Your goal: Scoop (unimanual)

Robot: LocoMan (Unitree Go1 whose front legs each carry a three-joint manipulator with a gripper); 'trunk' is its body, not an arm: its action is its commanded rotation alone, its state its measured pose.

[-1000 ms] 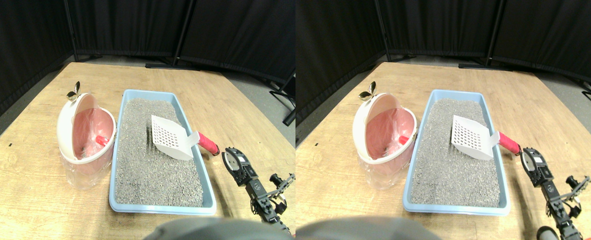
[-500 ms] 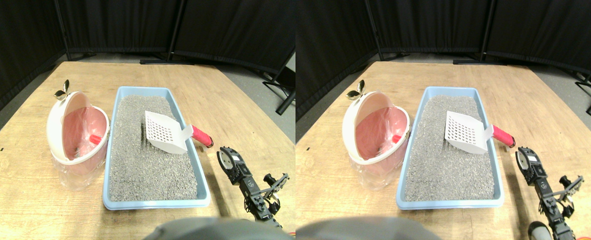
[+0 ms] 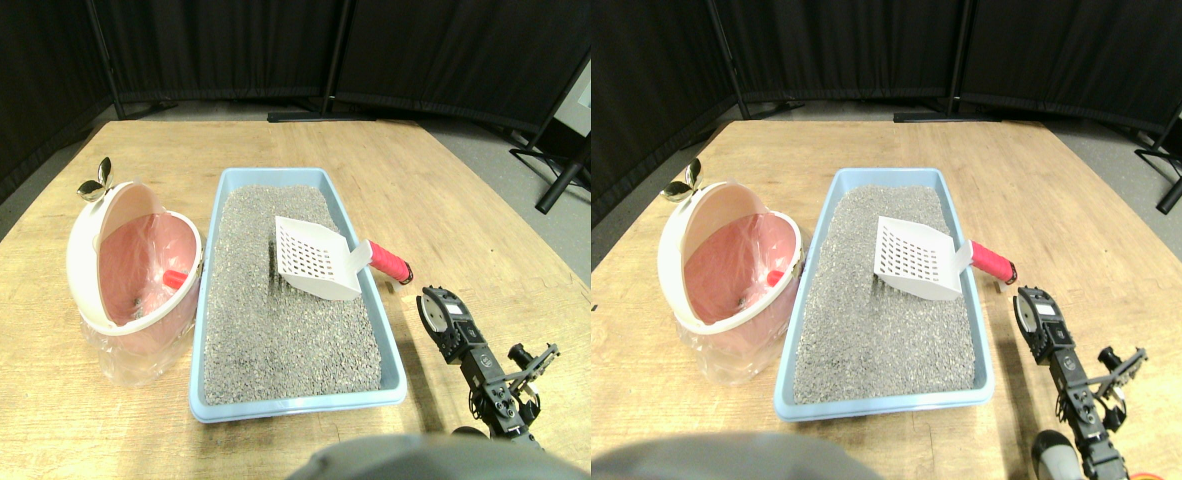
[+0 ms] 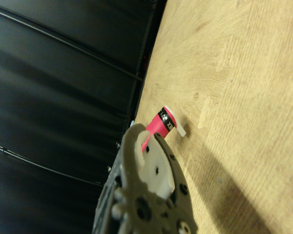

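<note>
— Scoop (image 3: pixel 319 262), just the one: a white slotted blade with a red wrapped handle (image 3: pixel 389 262). It lies in the far half of the litter tray (image 3: pixel 391 345), blade on the grey litter (image 3: pixel 286 320), and the neck rests on the tray's right rim so the handle sticks out over the bench (image 3: pixel 481 240).

— What else is on there?

— One pale blue tray, filled nearly edge to edge. One white bin (image 3: pixel 131 265) with a pink bag liner, tipped open toward the tray and right against its left wall; a red piece shows inside it. One end effector (image 3: pixel 439 312), to the right of the tray and near the handle's end but apart from it.

— Is it clenched or released?

— I cannot tell from either camera. The wrist view only shows the handle's end (image 4: pixel 164 122) just past the dark jaw frame.

— Room to move?

— Bare wood right of the tray out to the bench edge. Black curtains (image 3: pixel 251 50) stand behind.
</note>
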